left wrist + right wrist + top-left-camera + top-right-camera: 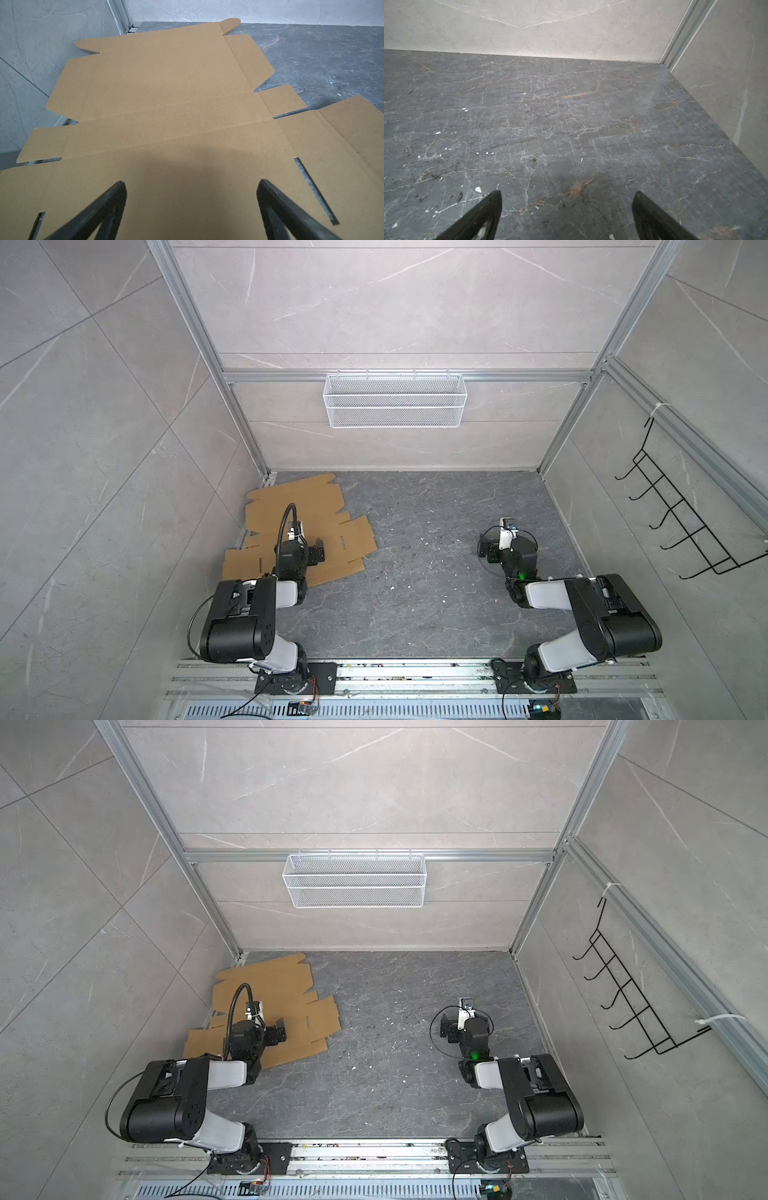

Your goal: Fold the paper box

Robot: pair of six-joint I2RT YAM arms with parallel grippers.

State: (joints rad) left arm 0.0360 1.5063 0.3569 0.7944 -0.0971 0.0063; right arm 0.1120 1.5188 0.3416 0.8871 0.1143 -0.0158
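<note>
The paper box is a flat, unfolded sheet of brown cardboard with flaps and slots. It lies at the far left of the dark table, close to the left wall, in both top views. My left gripper hovers over the sheet's near half. In the left wrist view its fingers stand wide apart, so the left gripper is open, with only bare cardboard between them. My right gripper is open over bare table on the right, far from the sheet.
The grey marble table is walled on the left, back and right. A white mesh basket hangs on the back wall. A black wire rack hangs on the right wall. Aluminium rails carry both arm bases at the front.
</note>
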